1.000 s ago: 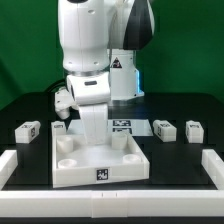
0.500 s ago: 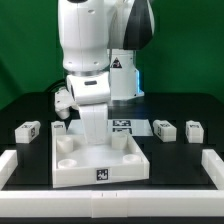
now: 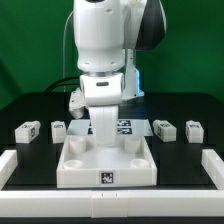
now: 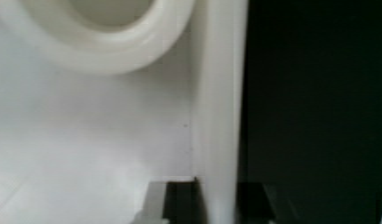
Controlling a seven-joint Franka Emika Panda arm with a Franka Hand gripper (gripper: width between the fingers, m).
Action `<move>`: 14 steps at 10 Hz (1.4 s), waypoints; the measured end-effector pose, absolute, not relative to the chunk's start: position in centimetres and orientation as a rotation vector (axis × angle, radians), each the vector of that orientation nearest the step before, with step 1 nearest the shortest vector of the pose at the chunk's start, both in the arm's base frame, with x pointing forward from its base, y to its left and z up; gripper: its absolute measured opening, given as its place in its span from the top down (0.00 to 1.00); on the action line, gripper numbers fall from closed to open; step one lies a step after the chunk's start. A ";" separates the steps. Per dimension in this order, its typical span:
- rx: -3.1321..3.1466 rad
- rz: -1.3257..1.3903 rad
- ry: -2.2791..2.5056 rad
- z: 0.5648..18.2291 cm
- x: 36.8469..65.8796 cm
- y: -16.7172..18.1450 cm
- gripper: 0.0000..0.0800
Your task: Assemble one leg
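Gripper (image 3: 104,128) sat low at frame centre, over the rear wall of the tray (image 3: 128,168). In the wrist view its dark fingers (image 4: 179,205) straddled that wall, set narrow and apparently clamped on it. All legs lay loose on the black table (image 3: 30,110): one leg (image 3: 27,130) and second leg (image 3: 59,127) at middle left, third leg (image 3: 163,129) and fourth leg (image 3: 193,130) at middle right, none touching the tray.

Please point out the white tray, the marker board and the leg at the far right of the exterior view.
white tray (image 3: 80,177), exterior view, on its front wall.
marker board (image 3: 132,127), exterior view, on its printed tags.
far-right leg (image 3: 193,130), exterior view, on its tagged face.
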State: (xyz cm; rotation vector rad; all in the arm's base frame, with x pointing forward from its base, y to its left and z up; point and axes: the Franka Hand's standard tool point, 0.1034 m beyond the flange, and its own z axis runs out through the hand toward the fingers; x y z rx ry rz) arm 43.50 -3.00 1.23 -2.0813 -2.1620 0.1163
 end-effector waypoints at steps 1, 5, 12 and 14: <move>-2.085 0.109 -2.161 1.3 44.0 -2.2 0.91; -2.133 0.091 -2.116 1.4 45.0 1.0 0.91; -2.150 0.070 -2.105 1.5 46.2 3.8 0.91; -2.155 0.062 -2.102 1.3 46.9 5.3 0.91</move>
